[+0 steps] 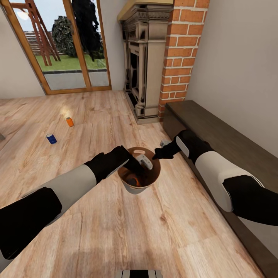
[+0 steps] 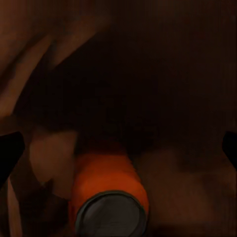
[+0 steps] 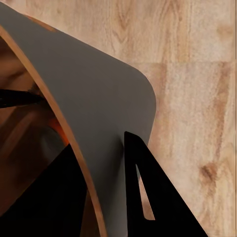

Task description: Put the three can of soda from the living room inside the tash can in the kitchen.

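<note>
Inside the bin (image 1: pixel 138 184), pinched at its rim by the right gripper (image 3: pixel 106 163), one orange can (image 2: pixel 109 195) lies on its side just beyond the open, empty left gripper (image 1: pixel 136 165).

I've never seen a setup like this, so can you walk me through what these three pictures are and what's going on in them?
These are simulator renders of a two-armed wheeled robot. The big picture looks down from its head: both black-and-white arms meet at a small brown bin, the tash can, held above a wood plank floor. The left gripper reaches down inside it; the right gripper clamps its rim.

The dark picture is from the left wrist camera, looking into the bin: an orange can lies loose at the bottom, fingers apart.

The third is from the right wrist camera, its fingers astride the bin's wall.

On the floor farther off stand another orange can and a blue can, near glass doors and a fireplace.
</note>
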